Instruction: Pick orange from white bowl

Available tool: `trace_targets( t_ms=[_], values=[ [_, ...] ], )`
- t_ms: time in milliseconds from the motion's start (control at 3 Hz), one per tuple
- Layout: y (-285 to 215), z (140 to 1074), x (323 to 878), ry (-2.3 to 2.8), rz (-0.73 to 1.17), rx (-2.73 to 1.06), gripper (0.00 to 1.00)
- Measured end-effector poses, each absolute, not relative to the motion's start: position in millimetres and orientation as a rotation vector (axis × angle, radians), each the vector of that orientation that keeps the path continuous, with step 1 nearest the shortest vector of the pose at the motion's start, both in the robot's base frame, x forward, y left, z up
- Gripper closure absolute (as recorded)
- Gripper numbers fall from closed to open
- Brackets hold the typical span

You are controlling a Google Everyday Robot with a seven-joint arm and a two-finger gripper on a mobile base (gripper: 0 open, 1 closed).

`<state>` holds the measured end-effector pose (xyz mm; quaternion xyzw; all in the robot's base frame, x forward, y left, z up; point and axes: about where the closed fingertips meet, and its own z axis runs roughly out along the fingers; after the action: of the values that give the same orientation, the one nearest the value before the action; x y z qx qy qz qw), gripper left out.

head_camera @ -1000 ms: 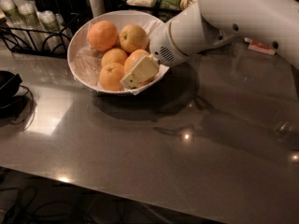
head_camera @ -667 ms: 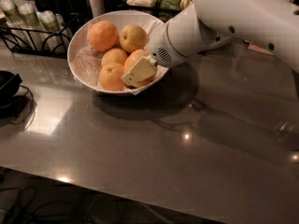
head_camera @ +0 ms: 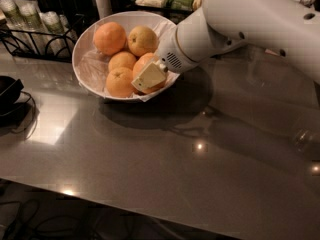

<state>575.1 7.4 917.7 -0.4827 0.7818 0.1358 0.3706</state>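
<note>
Gripper [head_camera: 149,77] against orange [head_camera: 143,64] in white bowl [head_camera: 76,63]

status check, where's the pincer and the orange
pincer low in the white bowl, at the orange. orange not lifted yet. other fruit packed close beside it.

Five fruits [head_camera: 109,38] in one white bowl [head_camera: 82,66], one gripper [head_camera: 149,77] at its rim

You find no legible text, label, brand, number or sign on any surface in view. The gripper [head_camera: 149,77] sits inside the white bowl [head_camera: 88,70], at its right side.
</note>
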Motion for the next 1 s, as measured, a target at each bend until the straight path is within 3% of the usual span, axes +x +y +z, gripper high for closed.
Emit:
trace_targets(
  t_ms=[333, 1000],
  values=[
    [5, 910, 579, 2.027, 0.324, -1.229, 0.28],
    [7, 892, 581, 2.065, 0.313, -1.233, 0.32]
  ],
)
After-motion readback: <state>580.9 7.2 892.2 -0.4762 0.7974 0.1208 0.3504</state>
